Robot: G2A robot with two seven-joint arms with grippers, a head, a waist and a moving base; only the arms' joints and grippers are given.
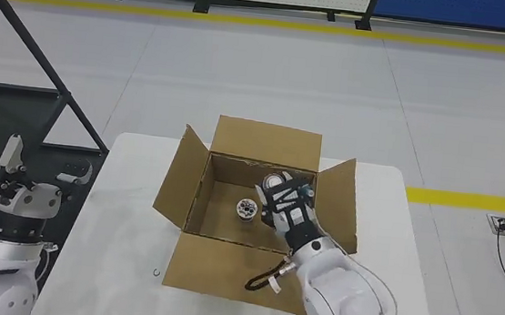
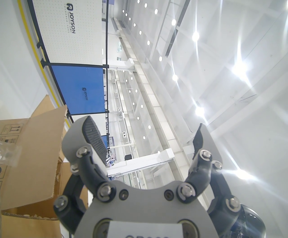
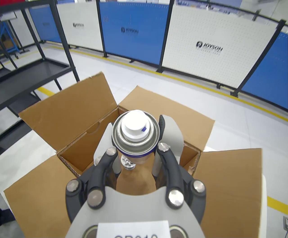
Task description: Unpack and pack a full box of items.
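An open cardboard box (image 1: 223, 269) stands in the middle of the white table (image 1: 117, 236), all flaps spread outward. My right gripper (image 1: 281, 197) is above the box toward its right side, shut on an upright spray can (image 3: 135, 133) with a white cap and silver rim. The same can (image 1: 274, 182) shows from above. A small round metal part (image 1: 246, 210) lies on the box floor, seen under the can as the metal part (image 3: 127, 162). My left gripper (image 2: 144, 137) is off the table's left edge, open, holding nothing and pointing up at the ceiling.
A box flap (image 2: 33, 157) rises close beside the left gripper, with clear packing tape on it. A tiny ring (image 1: 158, 272) lies on the table left of the box. A black metal rack (image 1: 25, 53) stands at far left.
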